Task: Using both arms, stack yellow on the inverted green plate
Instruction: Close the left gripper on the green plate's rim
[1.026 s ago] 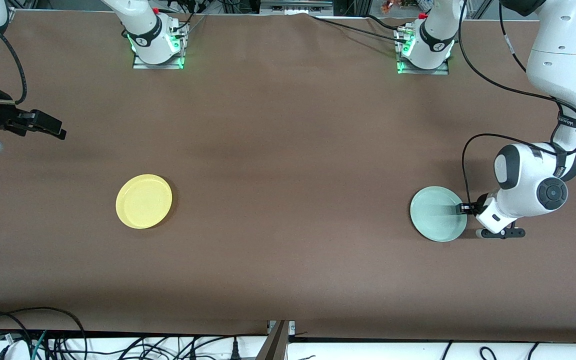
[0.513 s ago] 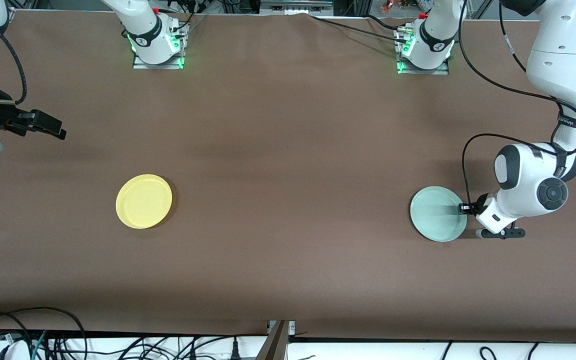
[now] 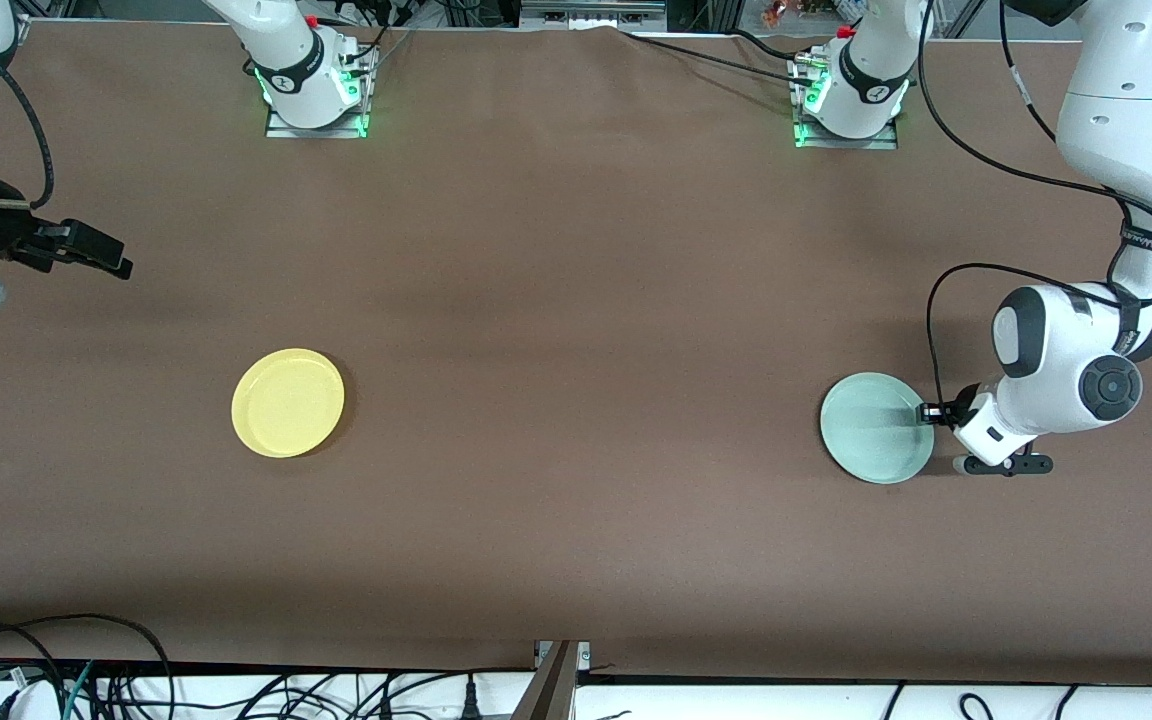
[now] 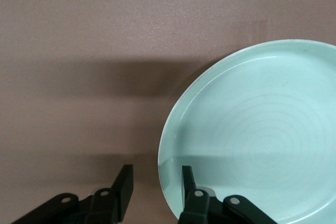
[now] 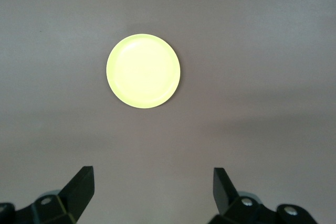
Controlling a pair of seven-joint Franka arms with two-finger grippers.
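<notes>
While the front view hides the left end effector (image 3: 928, 412) under its wrist, the left wrist view shows its fingers (image 4: 124, 185) straddling the green plate (image 3: 876, 427) rim, not yet clamped; the right end effector (image 5: 152, 190) waits spread wide, above the desk (image 3: 576, 300) near the flat-lying yellow plate (image 3: 287, 402); cables (image 3: 36, 680) edge the desk.

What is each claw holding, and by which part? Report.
Nothing is held. The left claw straddles the rim of the green plate, open, with a gap showing. The right claw is open and empty, apart from the yellow plate.
</notes>
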